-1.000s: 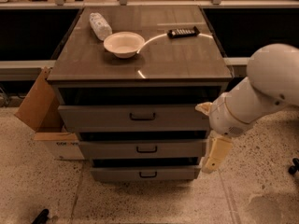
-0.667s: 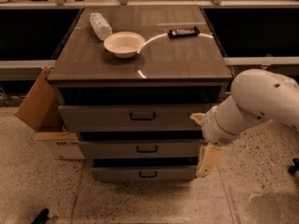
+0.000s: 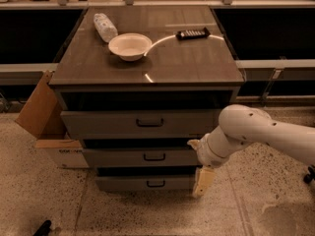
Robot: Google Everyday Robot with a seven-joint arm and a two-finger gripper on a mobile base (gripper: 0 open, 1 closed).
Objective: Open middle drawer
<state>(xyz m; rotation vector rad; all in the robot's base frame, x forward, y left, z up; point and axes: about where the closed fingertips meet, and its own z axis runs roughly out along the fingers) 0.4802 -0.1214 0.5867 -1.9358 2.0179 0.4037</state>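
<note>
Left of claw [image 3: 202,175] (low): middle drawer [image 3: 123,158]

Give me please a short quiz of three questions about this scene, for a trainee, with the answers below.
1. True or false: the gripper is on the handle of the middle drawer.
2. How many drawer fronts does the cabinet show? A) two B) three C) four
3. Fill in: next to the bowl on the cabinet's top lies a plastic ____.
Key: 1. False: the gripper hangs by the right end of the lowest drawer, away from that handle. 2. B. 3. bottle.
</note>
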